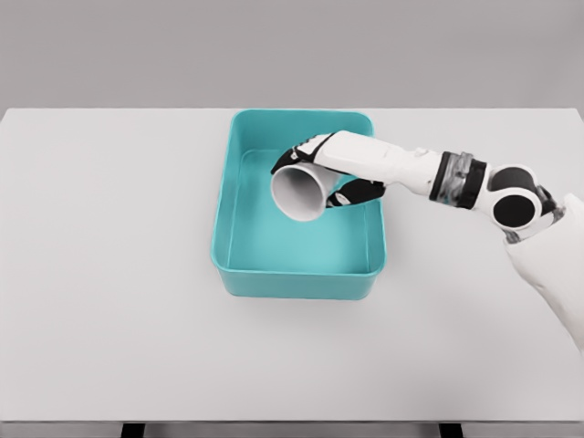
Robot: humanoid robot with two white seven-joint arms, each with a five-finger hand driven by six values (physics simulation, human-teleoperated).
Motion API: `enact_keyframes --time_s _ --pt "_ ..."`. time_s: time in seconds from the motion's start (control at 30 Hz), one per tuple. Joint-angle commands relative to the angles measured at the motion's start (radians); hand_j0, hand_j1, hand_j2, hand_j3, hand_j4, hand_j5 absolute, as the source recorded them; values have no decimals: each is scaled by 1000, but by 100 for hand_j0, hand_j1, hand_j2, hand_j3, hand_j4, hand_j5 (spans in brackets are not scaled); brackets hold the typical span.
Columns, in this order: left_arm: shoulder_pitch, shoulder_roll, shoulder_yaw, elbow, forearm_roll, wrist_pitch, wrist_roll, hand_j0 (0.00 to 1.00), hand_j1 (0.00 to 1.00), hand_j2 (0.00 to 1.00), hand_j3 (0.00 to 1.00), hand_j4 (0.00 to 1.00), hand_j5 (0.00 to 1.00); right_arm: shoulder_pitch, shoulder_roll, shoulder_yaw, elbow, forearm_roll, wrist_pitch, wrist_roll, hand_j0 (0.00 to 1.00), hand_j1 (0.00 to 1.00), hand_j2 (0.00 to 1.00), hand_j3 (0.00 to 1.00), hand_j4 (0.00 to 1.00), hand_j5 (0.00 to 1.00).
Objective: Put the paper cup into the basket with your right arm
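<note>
Right hand: my fingers are wrapped around the paper cup, grasping it above the basket's interior.
Paper cup: tipped on its side, open mouth facing the camera, held over the basket's middle.
Basket: teal, rectangular, on the counter.
Counter: plain white.

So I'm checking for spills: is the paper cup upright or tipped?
Tipped. The paper cup lies sideways in the right hand over the basket, its open mouth facing the camera.
</note>
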State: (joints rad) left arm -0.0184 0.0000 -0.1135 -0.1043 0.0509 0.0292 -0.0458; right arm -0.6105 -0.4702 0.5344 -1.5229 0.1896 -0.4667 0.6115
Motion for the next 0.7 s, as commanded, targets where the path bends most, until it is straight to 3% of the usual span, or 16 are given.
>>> enact_keyframes --time_s 0.0,0.17,0.47,0.53,0.57,0.63,0.67 --pt "0 0 0 0 0 0 0 100 100 100 100 100 100 0 -1 32 9 22 5 -1 57 57 57 57 57 57" --pt "0 0 0 0 1 0 0 100 100 100 100 100 100 -52 -1 107 64 57 6 -1 57 57 57 57 57 57" --pt "0 0 0 0 0 0 0 100 100 100 100 100 100 -75 5 191 107 122 6 -1 58 58 58 58 58 58" --pt "0 0 0 0 0 0 0 100 100 100 100 100 100 -75 10 194 110 131 8 -1 65 65 65 65 65 65" --pt "0 0 0 0 0 0 0 100 100 100 100 100 100 -75 8 194 109 131 10 -1 76 76 76 76 76 76" --pt "0 0 0 0 0 0 0 100 100 100 100 100 100 -75 8 193 109 133 10 -1 87 87 87 87 87 87" --pt "0 0 0 0 0 0 0 100 100 100 100 100 100 -75 8 191 109 133 11 -1 88 88 88 88 88 88"
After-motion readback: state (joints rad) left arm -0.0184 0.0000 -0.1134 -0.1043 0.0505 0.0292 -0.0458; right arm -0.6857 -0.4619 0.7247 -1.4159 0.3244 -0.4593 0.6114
